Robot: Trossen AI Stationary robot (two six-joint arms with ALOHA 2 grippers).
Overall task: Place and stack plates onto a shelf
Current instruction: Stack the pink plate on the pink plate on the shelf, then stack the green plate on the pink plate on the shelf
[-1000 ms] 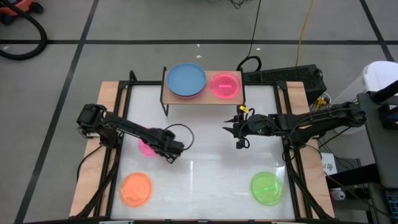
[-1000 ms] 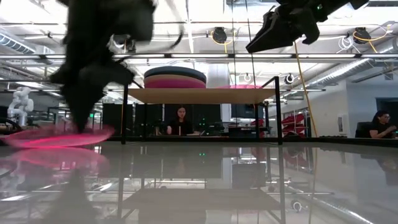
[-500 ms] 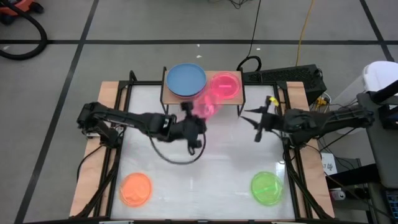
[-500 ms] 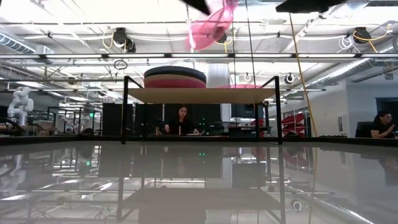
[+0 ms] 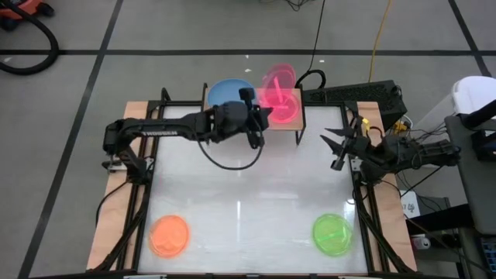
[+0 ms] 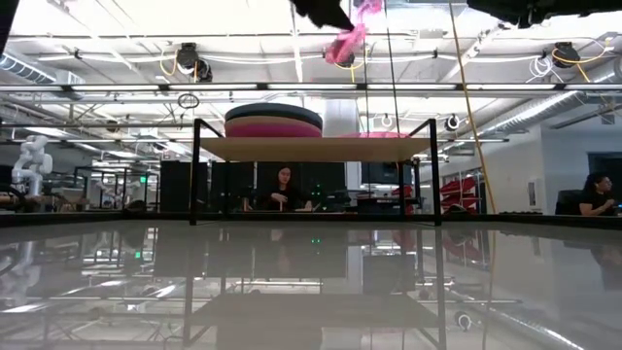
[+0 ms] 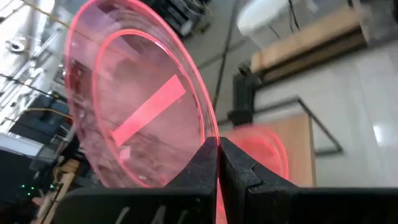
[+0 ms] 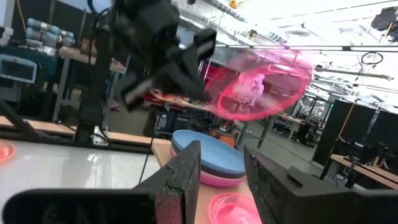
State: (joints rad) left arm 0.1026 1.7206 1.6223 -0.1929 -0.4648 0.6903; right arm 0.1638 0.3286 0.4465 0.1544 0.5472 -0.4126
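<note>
Since half a second ago your left tool [image 5: 260,118] has carried the hot pink plate [image 5: 277,85] up the frame, from just below the shelf [image 5: 291,125] to above its right half, and your right tool [image 5: 339,147] has drawn back toward the counter's [image 5: 248,209] right edge.

In the high view the held plate is tilted, its disc reaching past the shelf's far edge at upper centre, with the tool at its lower left rim. The left wrist view shows the two fingers [image 7: 199,168] pinched shut on that rim, the plate standing steeply on edge above them. A second hot pink plate [image 5: 288,108] lies flat on the shelf's right half, beneath the raised one. On the left half the blue plate [image 5: 225,94] tops a stack; the low view shows a pink layer [image 6: 274,129] under it.

Your right tool hovers at centre right, its fingers spread apart, holding nothing. On the counter the orange plate [image 5: 169,235] lies at lower left and the green plate [image 5: 333,233] at lower right, both well apart from either tool.
</note>
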